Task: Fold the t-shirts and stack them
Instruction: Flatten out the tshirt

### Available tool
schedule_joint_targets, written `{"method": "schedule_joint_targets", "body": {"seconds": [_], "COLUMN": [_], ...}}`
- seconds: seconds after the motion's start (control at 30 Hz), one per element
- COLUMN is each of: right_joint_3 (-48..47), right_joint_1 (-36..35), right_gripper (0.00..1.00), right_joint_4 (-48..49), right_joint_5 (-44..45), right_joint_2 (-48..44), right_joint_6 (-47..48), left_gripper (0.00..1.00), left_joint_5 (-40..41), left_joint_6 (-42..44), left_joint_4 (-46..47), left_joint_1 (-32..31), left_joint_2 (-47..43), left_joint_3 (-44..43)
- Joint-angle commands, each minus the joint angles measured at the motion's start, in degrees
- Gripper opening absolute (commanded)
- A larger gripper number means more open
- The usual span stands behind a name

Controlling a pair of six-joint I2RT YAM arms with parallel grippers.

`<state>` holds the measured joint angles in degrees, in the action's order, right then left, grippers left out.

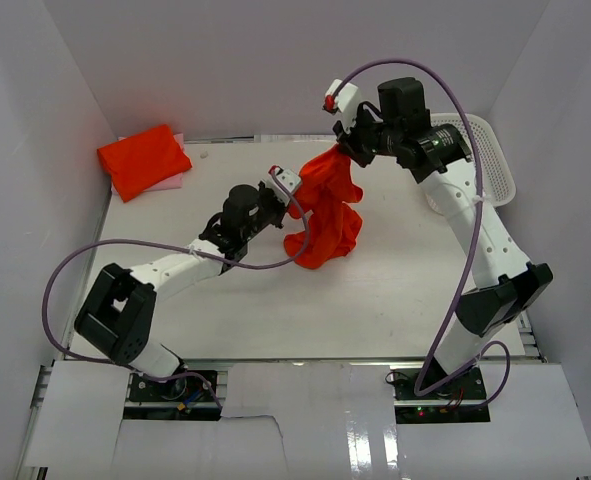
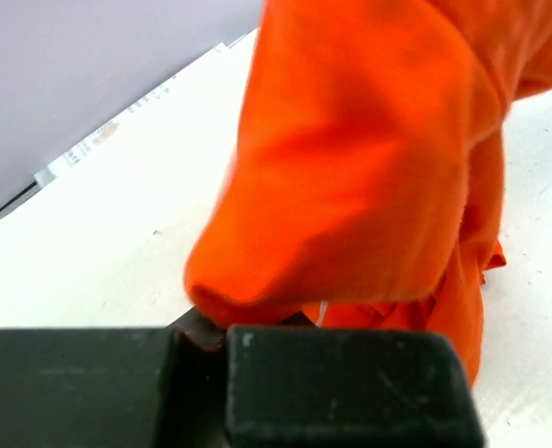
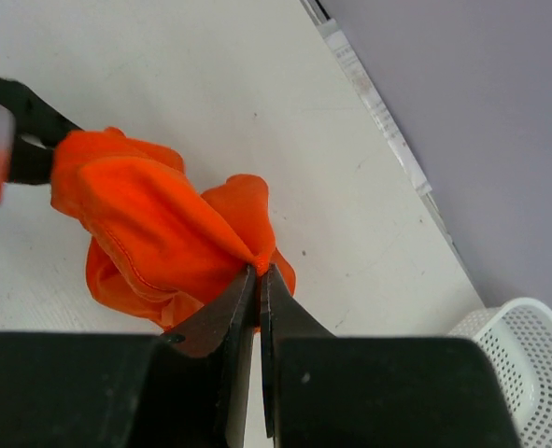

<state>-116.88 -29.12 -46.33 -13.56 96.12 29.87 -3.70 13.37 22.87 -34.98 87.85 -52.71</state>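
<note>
**A:** Where is the loose shirt?

**B:** It hangs in a crumpled bunch over the middle of the bench, a little toward the back. Its top is lifted, and its lower folds seem to rest on the surface.

**A:** What holds it up?

**B:** The right hand is clenched on the topmost bit of fabric. In its wrist view the two fingers meet on a pinch of orange cloth with hardly a gap.

**A:** And the left hand?

**B:** It grasps the same shirt lower down, at the side edge nearest it. Its own wrist view is mostly orange fabric (the fingertips barely show under it), but the cloth gathers right where they close.

**A:** Is anything else on the bench?

**B:** A folded shirt, also orange, lies in the back left corner, well apart from the arms. It sits on a pink cloth whose edges peek out. A white basket stands at the back right, behind the right arm.
</note>
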Motion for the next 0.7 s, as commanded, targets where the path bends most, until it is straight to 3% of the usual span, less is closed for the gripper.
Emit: {"method": "schedule_joint_targets", "body": {"seconds": [0.0,0.17,0.23,0.33,0.37,0.4,0.47,0.67], "right_joint_3": [3.5,5.8,5.4,6.1,6.6,7.4,7.7,3.1], "right_joint_1": [2.2,3.5,3.7,3.8,3.7,3.7,3.8,4.8], "right_gripper": [0.08,0.09,0.19,0.43,0.58,0.66,0.74,0.79], "right_joint_4": [3.1,4.8,4.7,4.9,5.3,6.6,7.4,2.1], "right_joint_5": [2.0,5.8,6.3,1.2,-2.1,-3.6,-7.1,-20.8], "right_joint_2": [-0.9,0.9,2.1,1.2,0.5,-0.8,-2.2,-2.7], "right_joint_6": [-1.2,-2.4,-2.9,-2.6,-2.7,-2.9,-2.5,-0.7], "left_gripper": [0.0,0.0,0.0,0.0,0.0,0.0,0.0,0.0], "left_joint_5": [2.8,7.3,7.5,5.0,4.1,3.8,1.7,-0.5], "left_joint_6": [-1.9,-1.2,-1.0,-0.6,-0.6,-0.4,-0.4,-0.1], "left_joint_4": [-7.1,-26.2,-33.9,-38.6,-39.3,-41.0,-42.6,-46.1], "left_joint_1": [0.3,0.3,0.3,0.3,0.3,0.3,0.3,0.3], "left_joint_2": [-7.9,-10.9,-10.8,-11.7,-12.1,-12.1,-11.6,-10.8], "left_joint_3": [-5.6,-20.1,-25.0,-30.0,-30.8,-31.2,-32.5,-33.5]}}
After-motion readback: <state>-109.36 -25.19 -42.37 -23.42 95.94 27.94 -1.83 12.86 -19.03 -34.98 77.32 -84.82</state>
